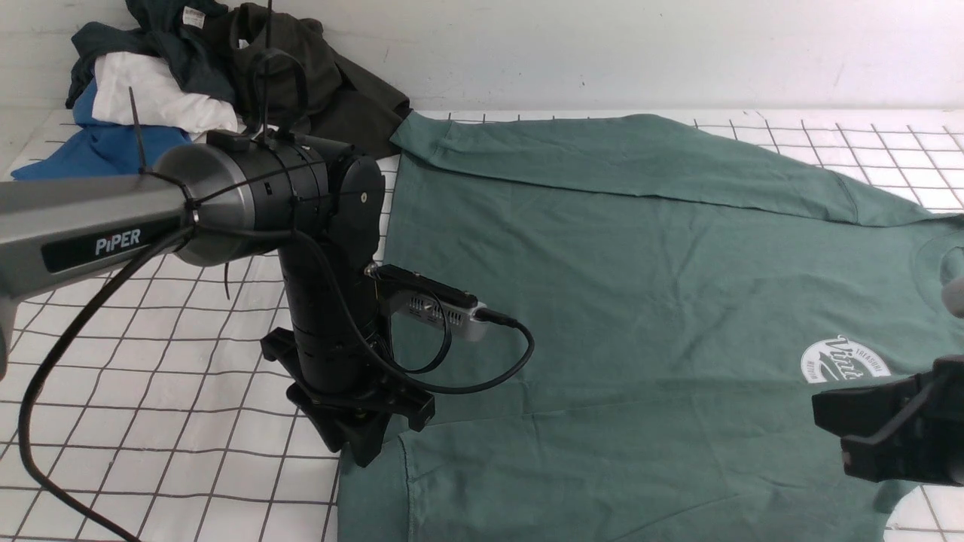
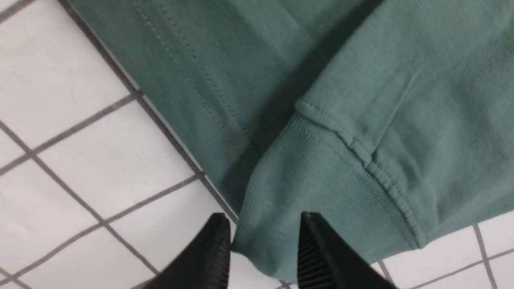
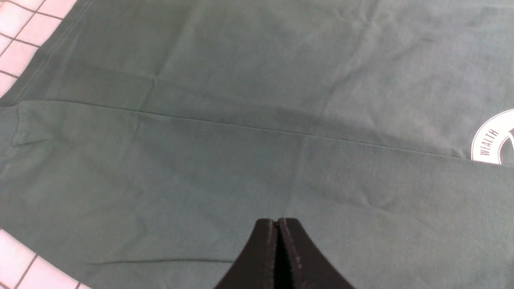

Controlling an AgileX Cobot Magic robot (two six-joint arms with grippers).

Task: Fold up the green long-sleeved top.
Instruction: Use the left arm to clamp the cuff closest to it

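Front view, item one: top (image 1: 602, 301), green, long-sleeved, spread flat on the gridded table (image 1: 151, 376). The hem lies toward the robot's left and the collar toward its right. It covers most of the table's middle and right.

Item two: far sleeve (image 1: 640, 165), folded in over the body along the far edge.

Item three: near sleeve, folded in likewise along the near edge. Its ribbed cuff (image 2: 321, 192) ends at the hem corner, partly on the body and partly over bare table.

Item four: logo (image 1: 843, 361), a white oval on the chest, its lower edge hidden under the near sleeve.

Item five: left gripper (image 2: 263, 218), pointing down at the near hem corner. The jaws stand apart, one on each side of the cuff's edge, and the cloth lies slack between them, not pinched.

Item six: right gripper (image 3: 278, 221), raised over the near sleeve, close to the logo. The jaws are pressed together with nothing between them.

Item seven: pile (image 1: 173, 83) of dark, white and blue garments, heaped in the far left corner against the wall, just beside the top's far hem corner.
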